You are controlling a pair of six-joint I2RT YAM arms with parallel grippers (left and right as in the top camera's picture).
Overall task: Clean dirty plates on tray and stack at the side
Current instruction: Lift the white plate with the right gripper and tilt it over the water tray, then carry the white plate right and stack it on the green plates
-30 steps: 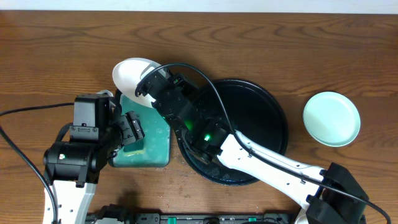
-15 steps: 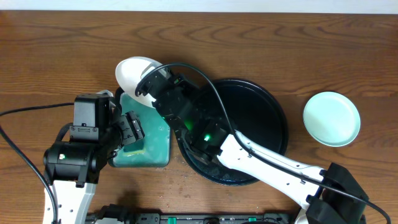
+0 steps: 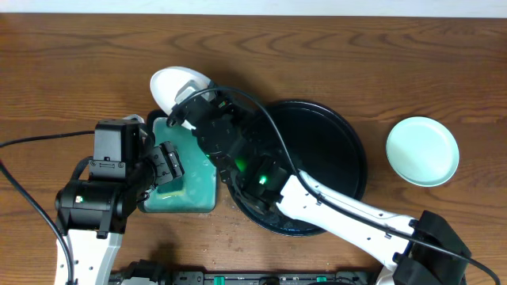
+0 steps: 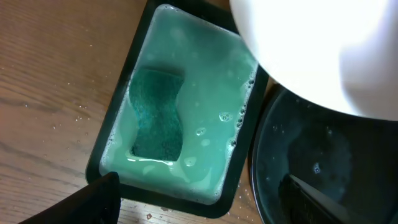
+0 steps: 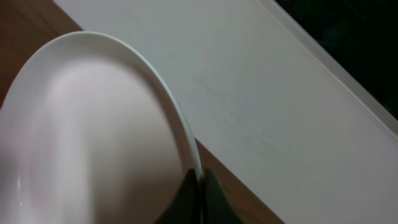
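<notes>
My right gripper is shut on the rim of the white plate and holds it tilted above the far end of the rectangular tray; the overhead view shows the plate at the gripper. The plate also fills the top right of the left wrist view. The round black tray lies under the right arm, with no plate showing on it. One mint plate lies on the table at the right. A second mint plate is not distinguishable. My left gripper is open and empty over the rectangular tray's near end.
The rectangular black-rimmed tray holds teal soapy liquid and a dark green sponge. It sits just off the left edge of the round tray. Water drops speckle the wood near it. Cables run along the left and front.
The white plate has shifted slightly right and away with my right gripper. The left arm has not moved.
</notes>
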